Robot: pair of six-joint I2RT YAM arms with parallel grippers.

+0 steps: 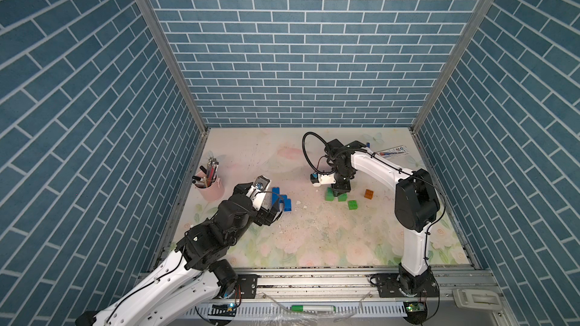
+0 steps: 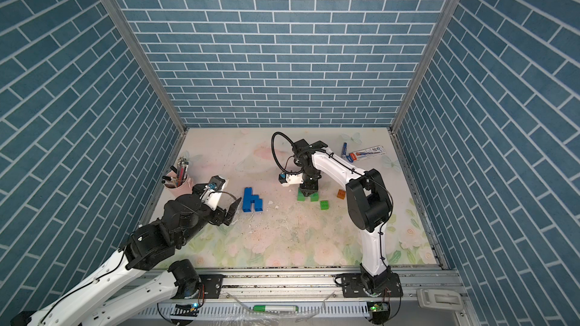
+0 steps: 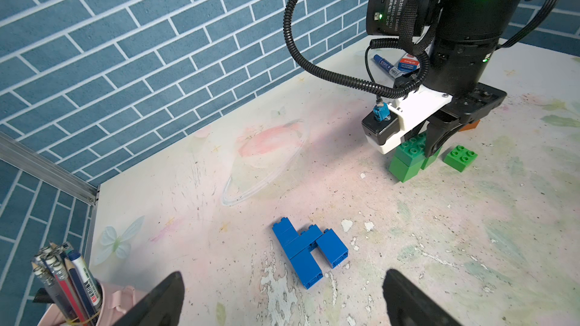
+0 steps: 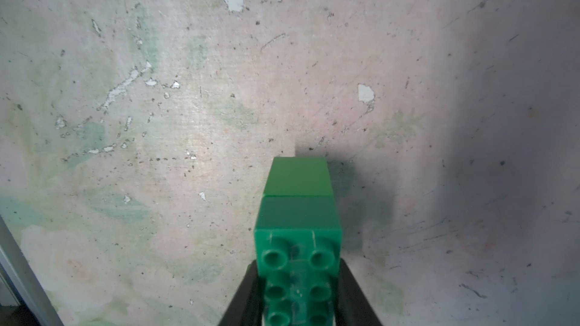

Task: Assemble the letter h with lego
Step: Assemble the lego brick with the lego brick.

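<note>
Your right gripper (image 3: pixel 434 144) is clamped on the green brick (image 4: pixel 298 214), near the middle of both top views. Your left gripper (image 3: pixel 284 297) gapes empty near the blue h (image 2: pixel 252 200), left of it. Light, rigid, slick plastic: squeeze flat sidewalls. The wrist (image 1: pixel 340 177) hides what's underneath from above.

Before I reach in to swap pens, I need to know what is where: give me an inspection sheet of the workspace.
Surface: floral tabletop, worn, paint flaked.
Job's things: blue h lies flat, assembled; green stack is held just above the tabletop; green brick and orange brick loose beside it.
Clutter: pink cup of pens; blue marker and pen pack at the back; green marker on the front rail.
Tools: left tool open, empty, near the h; right tool shut on the green stack.
Cables: black conduit loops off the right wrist, clear of bricks.
Surroundings: blue brick-pattern walls.
</note>
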